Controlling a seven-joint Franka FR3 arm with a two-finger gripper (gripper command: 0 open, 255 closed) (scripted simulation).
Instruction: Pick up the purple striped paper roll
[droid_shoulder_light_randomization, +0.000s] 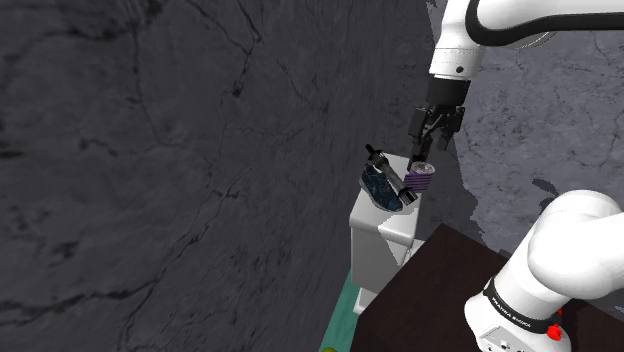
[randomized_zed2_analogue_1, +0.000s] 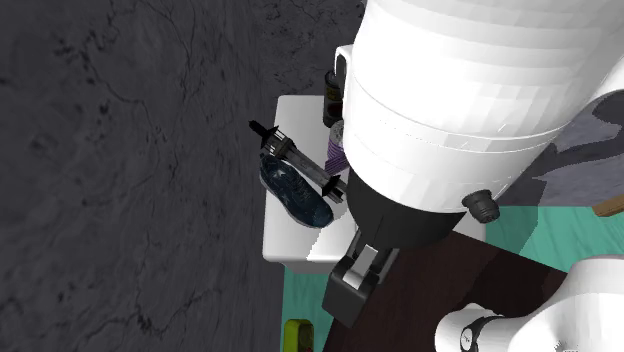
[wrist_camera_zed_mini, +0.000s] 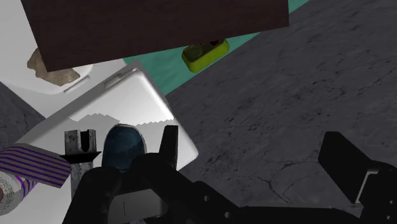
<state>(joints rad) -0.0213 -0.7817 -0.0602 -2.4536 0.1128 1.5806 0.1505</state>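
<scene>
Pincer, jaws apart, hangs over purple striped roll on white cabinet, dark veined grey backdrop around.

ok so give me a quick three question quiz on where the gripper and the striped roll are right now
1. True or false: the gripper is shut on the purple striped roll.
2. Which thing lies next to the roll on top of the white box? A) a dark blue shoe B) a mug C) a banana
3. In the wrist view, does the roll sit between the fingers?

Key
1. False: the fingers stand apart and clasp nothing.
2. A
3. No: it lies off to one side, outside them.
</scene>
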